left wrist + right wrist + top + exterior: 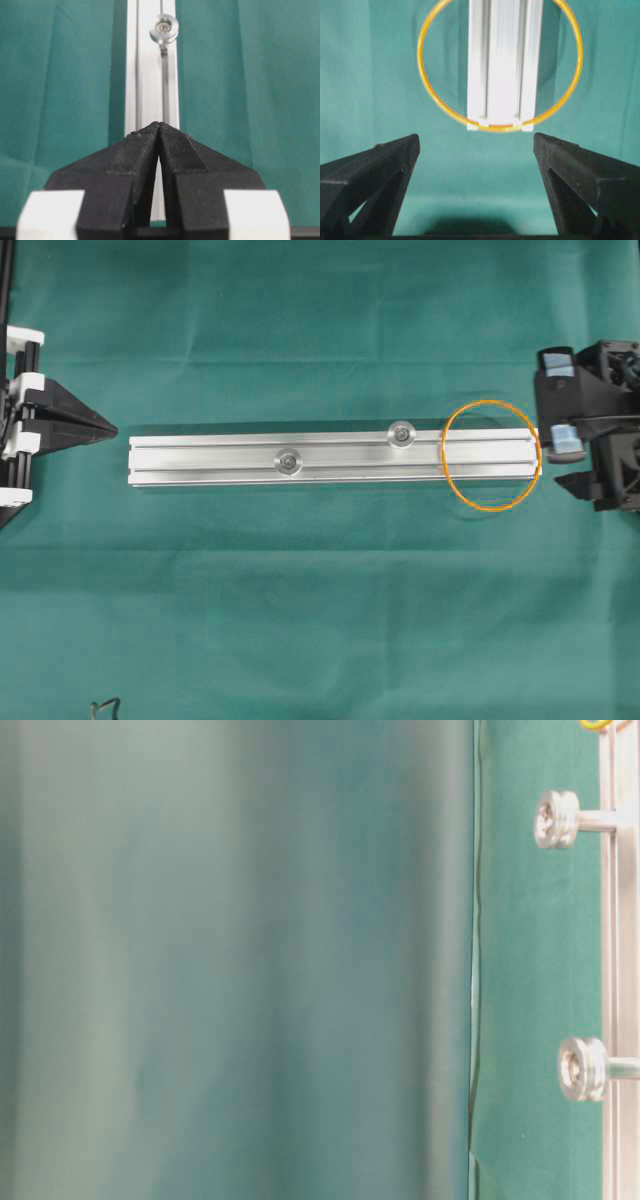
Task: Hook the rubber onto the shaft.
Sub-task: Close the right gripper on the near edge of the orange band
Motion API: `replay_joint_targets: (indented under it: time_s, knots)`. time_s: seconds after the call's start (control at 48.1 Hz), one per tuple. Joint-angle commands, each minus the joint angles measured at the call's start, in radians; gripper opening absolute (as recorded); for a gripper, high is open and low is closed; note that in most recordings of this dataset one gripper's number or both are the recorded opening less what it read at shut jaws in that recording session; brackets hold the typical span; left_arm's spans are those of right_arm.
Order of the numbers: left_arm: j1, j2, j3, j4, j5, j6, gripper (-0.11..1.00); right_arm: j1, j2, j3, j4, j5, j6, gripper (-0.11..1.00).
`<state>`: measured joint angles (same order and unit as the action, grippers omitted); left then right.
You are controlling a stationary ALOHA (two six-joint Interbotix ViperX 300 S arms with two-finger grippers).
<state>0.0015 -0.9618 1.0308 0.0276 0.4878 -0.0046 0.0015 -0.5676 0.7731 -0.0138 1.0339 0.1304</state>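
Plainly, the right end effector (476, 145) moves with its black fingers (375, 170) spread wide and nothing between them, aimed at the near end of the silver rail (330, 452) and just short of it. Ahead of it lies the rubber (492, 455), a thin orange loop resting flat over that end of the rail, its ring crossing the rail's top face and overhanging the green cloth (300, 620) of the bench on both sides. It hangs on neither shaft. The two shafts, short silver pins with grooved round heads, stand up from the rail: one (401, 434) nearer the loop, the other (289, 461) toward the middle. At the rail's far end the left end effector (159, 131) has its fingers pressed together, empty, tips just off the rail.
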Motion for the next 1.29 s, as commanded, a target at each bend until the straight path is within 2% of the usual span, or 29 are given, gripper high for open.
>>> replay_joint_targets:
  time_s: [0.0, 0.333, 1.269]
  knots:
    - [0.002, 0.009, -0.029, 0.003, -0.005, 0.000, 0.00, 0.000, 0.028, -0.051, 0.000, -0.025, 0.000, 0.99]
    - [0.002, 0.008, -0.031, 0.003, -0.005, -0.002, 0.00, 0.000, 0.089, -0.089, 0.000, -0.057, -0.003, 0.99]
    - [0.002, 0.009, -0.029, 0.003, -0.003, -0.002, 0.00, 0.000, 0.089, -0.089, -0.002, -0.060, -0.003, 0.99]
